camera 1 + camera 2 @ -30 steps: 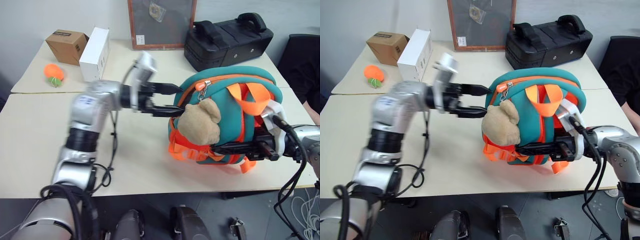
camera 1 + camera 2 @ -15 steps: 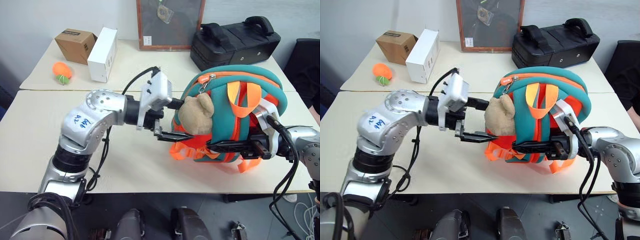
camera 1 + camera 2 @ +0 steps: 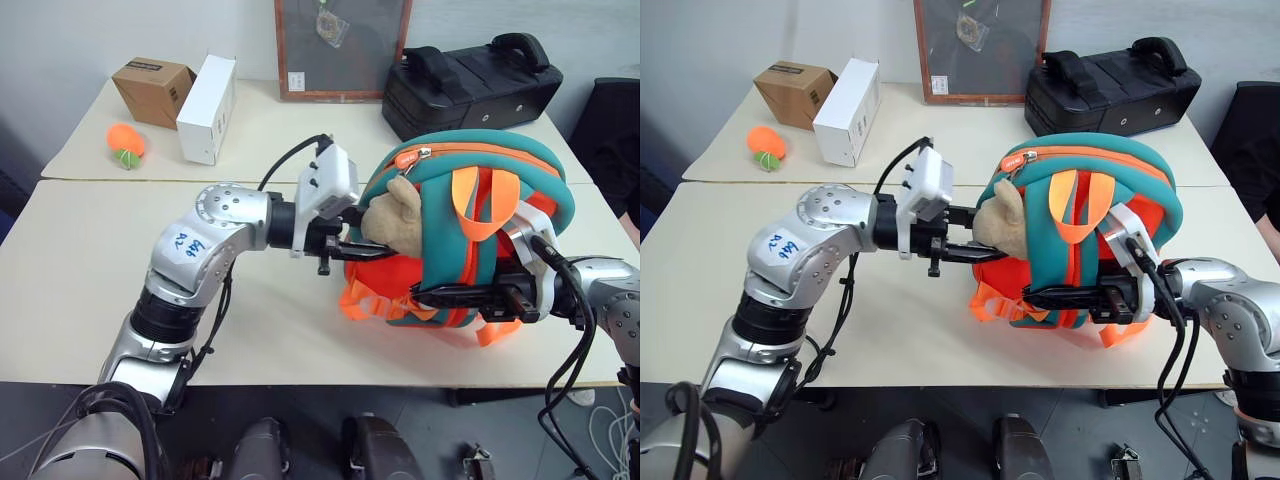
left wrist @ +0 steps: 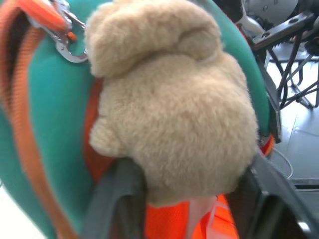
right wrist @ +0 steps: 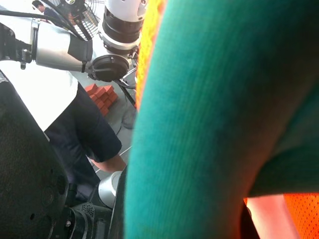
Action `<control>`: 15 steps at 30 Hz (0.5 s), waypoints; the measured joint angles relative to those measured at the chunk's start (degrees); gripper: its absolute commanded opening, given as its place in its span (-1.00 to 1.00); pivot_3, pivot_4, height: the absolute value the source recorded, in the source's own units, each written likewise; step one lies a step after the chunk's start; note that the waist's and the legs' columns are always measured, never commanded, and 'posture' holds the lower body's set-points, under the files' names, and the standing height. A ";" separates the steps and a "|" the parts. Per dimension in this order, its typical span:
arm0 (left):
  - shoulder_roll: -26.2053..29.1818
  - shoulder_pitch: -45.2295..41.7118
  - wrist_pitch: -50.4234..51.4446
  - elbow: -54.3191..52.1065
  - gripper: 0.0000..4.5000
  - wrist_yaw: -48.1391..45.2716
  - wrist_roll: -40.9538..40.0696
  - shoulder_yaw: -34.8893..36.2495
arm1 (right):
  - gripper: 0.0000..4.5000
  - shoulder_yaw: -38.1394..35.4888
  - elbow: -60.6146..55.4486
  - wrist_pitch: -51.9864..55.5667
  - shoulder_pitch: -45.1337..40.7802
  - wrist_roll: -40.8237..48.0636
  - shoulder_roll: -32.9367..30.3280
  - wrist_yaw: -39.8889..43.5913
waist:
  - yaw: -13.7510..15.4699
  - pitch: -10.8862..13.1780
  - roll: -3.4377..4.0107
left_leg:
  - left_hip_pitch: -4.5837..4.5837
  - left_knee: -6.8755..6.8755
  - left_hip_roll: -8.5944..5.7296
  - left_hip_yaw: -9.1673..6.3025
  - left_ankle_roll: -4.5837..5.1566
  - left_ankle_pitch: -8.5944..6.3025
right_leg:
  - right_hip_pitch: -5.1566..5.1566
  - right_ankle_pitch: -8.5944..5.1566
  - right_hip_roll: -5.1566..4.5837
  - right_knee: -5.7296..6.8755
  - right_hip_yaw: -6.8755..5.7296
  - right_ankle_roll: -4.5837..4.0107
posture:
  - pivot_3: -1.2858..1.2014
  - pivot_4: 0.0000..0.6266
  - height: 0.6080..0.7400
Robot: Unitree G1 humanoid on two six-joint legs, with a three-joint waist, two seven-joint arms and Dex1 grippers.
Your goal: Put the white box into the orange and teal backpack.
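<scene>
We see the backpack [image 3: 470,230] standing upright on the near desk [image 3: 70,290], its teal shell and orange straps facing us, with the tan bear [image 3: 392,215] hanging at its front on our left side. Our left gripper [image 3: 362,232] reaches in level from the left, and its 2 black fingers sit on either side of the bear; in the left wrist view the bear [image 4: 174,104] bulges between the fingers [image 4: 117,199], so they are closed partway against the plush. Our right gripper [image 3: 440,297] comes in from the right along the lower side of the backpack, its fingers pinched shut on the bag's edge; the right wrist view shows teal fabric [image 5: 209,109] pressed right against it. The zipper pull [image 3: 405,160] hangs at the top front of the backpack, and the zip looks closed. On the far desk, well apart from the backpack, stands a white carton [image 3: 207,95] beside a brown cardboard box [image 3: 152,90], with an orange ball [image 3: 124,141] near them. A black case [image 3: 470,85] sits behind the backpack, and a framed board [image 3: 342,45] leans against the wall. The white carton is the flat white box.
</scene>
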 measured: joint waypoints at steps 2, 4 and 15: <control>1.18 0.00 1.32 -0.04 -0.55 -0.89 -2.16 2.00 | -1.00 0.00 0.05 -0.49 0.36 -0.04 0.37 -0.55 | -0.04 0.00 0.00 | 0.00 0.00 0.00 0.00 0.00 0.00 | 0.00 0.00 0.00 0.00 0.00 0.00 | 0.03 -0.52 1.00; 2.30 -0.06 2.31 -0.07 -0.63 -1.85 -4.09 3.88 | -1.00 0.00 0.13 -0.87 0.56 -0.41 0.48 -0.93 | -0.05 0.00 0.00 | 0.00 0.00 0.00 0.00 0.00 0.00 | 0.00 0.00 0.00 0.00 -0.01 0.00 | 0.03 -0.52 1.00; 12.10 -5.99 -2.15 15.95 -0.65 -9.26 -4.32 8.98 | -1.00 -3.02 -0.27 -0.79 3.78 1.20 0.48 -1.46 | -0.48 0.00 0.01 | 0.00 -0.04 0.00 0.01 -0.02 0.01 | -0.02 0.00 0.03 -0.02 -0.05 0.00 | 0.03 -0.52 1.00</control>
